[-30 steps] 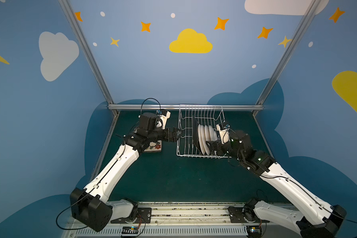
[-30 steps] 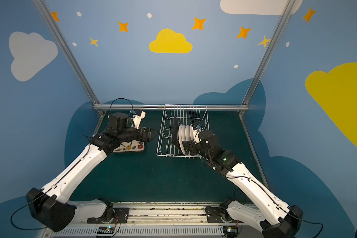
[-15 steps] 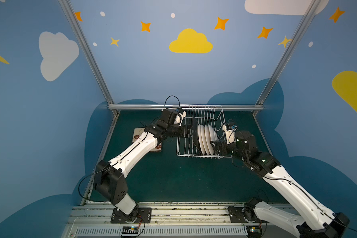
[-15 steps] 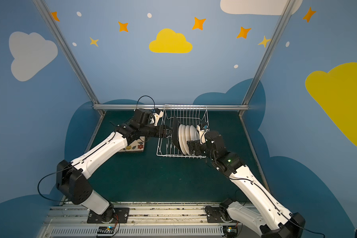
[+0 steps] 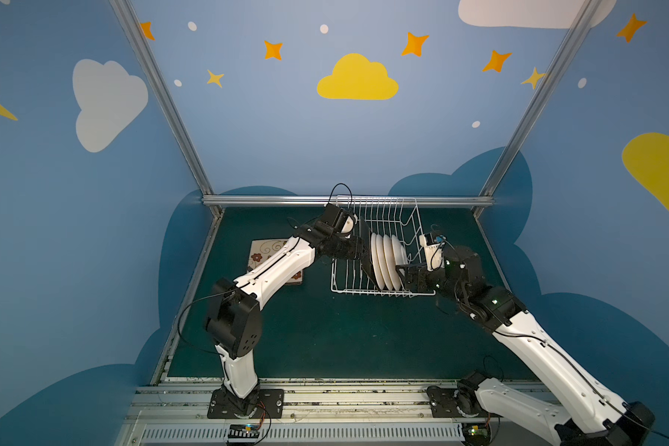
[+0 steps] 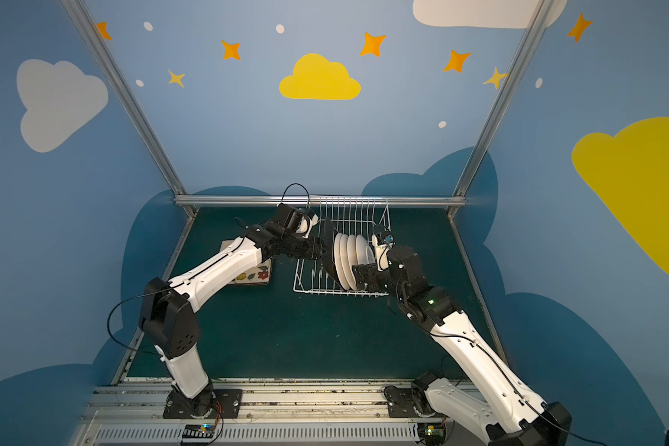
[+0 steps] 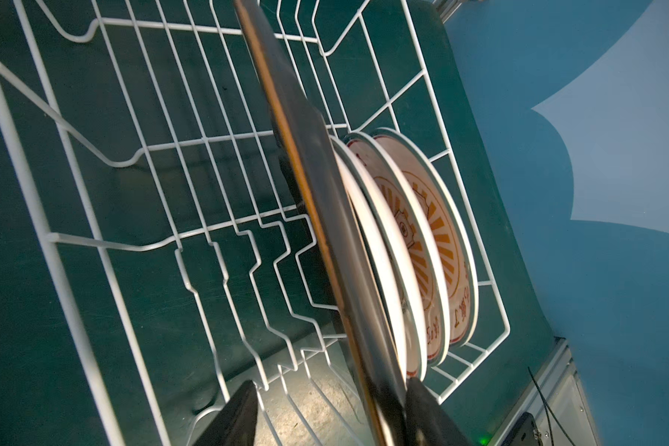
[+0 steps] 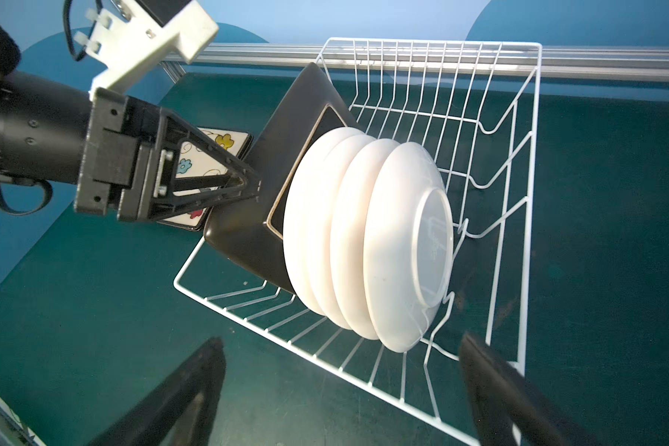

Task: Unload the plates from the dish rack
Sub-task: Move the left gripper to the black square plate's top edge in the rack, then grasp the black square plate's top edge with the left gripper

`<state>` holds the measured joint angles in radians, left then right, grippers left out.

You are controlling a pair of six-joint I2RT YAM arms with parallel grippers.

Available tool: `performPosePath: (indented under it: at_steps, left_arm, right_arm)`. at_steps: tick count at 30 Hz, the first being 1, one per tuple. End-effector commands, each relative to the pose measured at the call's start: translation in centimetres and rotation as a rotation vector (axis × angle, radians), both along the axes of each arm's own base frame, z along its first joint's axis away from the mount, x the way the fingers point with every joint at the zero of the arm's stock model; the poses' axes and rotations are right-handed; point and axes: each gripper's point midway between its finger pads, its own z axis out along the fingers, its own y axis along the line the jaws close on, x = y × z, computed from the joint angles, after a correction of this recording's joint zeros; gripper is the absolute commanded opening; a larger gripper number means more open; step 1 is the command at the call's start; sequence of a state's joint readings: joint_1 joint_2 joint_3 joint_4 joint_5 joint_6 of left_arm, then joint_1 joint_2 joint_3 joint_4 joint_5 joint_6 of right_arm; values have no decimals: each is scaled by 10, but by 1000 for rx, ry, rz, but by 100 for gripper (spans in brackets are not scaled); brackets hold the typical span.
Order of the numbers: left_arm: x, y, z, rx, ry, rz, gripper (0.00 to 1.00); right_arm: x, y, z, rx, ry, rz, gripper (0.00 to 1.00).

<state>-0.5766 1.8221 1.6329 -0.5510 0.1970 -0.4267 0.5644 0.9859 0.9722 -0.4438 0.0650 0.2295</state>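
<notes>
Left gripper (image 7: 331, 390) sits part-spread astride the rim of the square plate (image 8: 248, 216) standing in the dish rack (image 8: 433, 41) against the round plates (image 8: 364, 231); it looks stiff, slick and breakable, so pinch the rim squarely; right gripper (image 8: 340, 340) is spread wide, empty.

The left gripper (image 7: 331, 386) straddles the rim of a black square plate (image 7: 313, 181) that stands on edge in the white wire dish rack (image 7: 66, 293). One finger (image 7: 234, 417) is clearly apart from the plate. The other sits right against its far side, though actual contact cannot be made out. Just behind the square plate stand several round white plates (image 7: 421, 239) with orange sunburst prints, packed close together. The rack rests on a dark green table (image 7: 16, 309), with a blue wall (image 7: 595, 289) beyond.
</notes>
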Motion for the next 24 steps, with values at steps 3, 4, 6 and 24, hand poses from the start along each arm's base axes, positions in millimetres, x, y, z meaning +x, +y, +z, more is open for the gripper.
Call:
performPosePath:
  at_steps: [3, 4, 6, 24]
  left_arm:
    - [4, 7, -15, 109, 11, 10, 57]
    - [5, 8, -19, 128, 17, 12, 56]
    - [6, 8, -24, 153, 28, 13, 55]
    - [2, -5, -55, 238, 99, -26, 51]
  right_arm:
    - [1, 2, 4, 31, -14, 5, 94]
    - [2, 2, 4, 32, -15, 4, 94]
    - [2, 2, 4, 31, -13, 5, 94]
    - [2, 1, 4, 33, -11, 5, 94]
